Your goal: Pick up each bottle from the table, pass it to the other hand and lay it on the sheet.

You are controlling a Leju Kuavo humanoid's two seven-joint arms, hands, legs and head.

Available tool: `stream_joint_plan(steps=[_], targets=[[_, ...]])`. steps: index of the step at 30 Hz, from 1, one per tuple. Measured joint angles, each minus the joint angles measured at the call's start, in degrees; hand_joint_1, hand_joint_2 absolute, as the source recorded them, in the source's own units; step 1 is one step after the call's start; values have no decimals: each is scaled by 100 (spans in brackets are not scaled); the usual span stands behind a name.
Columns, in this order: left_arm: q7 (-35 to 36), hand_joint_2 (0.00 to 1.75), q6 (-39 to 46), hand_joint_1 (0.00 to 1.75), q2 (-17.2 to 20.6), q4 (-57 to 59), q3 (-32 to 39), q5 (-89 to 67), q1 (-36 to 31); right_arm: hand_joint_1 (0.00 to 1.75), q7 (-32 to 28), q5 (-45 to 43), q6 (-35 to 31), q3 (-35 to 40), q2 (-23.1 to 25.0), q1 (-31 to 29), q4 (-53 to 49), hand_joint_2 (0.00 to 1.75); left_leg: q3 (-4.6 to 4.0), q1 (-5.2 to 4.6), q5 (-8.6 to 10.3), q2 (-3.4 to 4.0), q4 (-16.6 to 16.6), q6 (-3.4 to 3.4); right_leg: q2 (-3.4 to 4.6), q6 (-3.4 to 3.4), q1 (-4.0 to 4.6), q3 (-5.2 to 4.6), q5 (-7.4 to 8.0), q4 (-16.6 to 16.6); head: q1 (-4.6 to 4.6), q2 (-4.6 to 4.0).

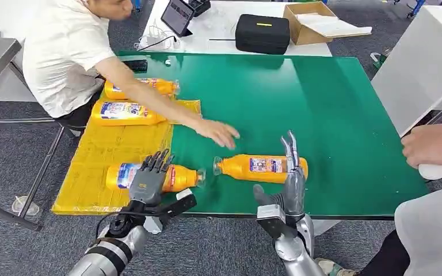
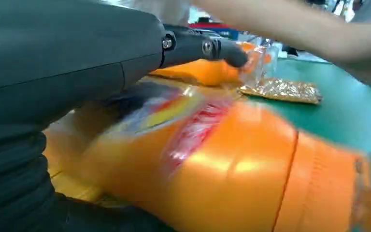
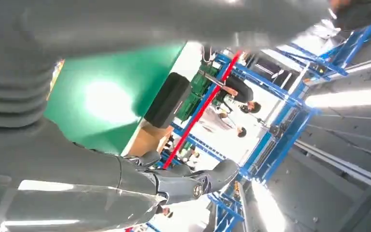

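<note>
Four orange bottles lie on their sides on the green table (image 1: 322, 103) in the head view: two on the far part of the yellow sheet (image 1: 121, 149), one (image 1: 149, 176) at the sheet's near edge under the left hand (image 1: 149, 175), and one (image 1: 259, 168) off the sheet on the bare green just beyond the right hand (image 1: 290, 184). A person's hand (image 1: 218, 132) reaches over the table between them. The left wrist view, blurred, shows that near-edge bottle (image 2: 232, 169) close up with the fingers (image 2: 203, 48) over it; whether the fingers clamp it I cannot tell. The right hand stands upright, fingers straight and apart, holding nothing; its wrist view instead looks across the table at a black case (image 3: 166, 99).
</note>
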Motion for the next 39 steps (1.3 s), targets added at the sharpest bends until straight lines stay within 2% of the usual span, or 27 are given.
stream_joint_plan(steps=[11,26,39], targets=[[-122,175,-725,0,70,107,0,214,-160,0,0,-2,-15,57,-55,-128,212,175,26,0,10,-20,-1,-2,-19,-2,0,32,2,0,0,0],[-223,175,-776,0,81,133,2,385,-170,0,0,13,-61,85,-76,-166,376,175,29,0,10,-23,-1,-2,-21,-1,0,35,2,0,0,0],[-595,175,-365,0,81,-151,4,693,-6,0,0,11,-179,149,-92,-166,424,175,6,0,10,-22,-1,-2,-20,0,0,8,1,0,0,0]])
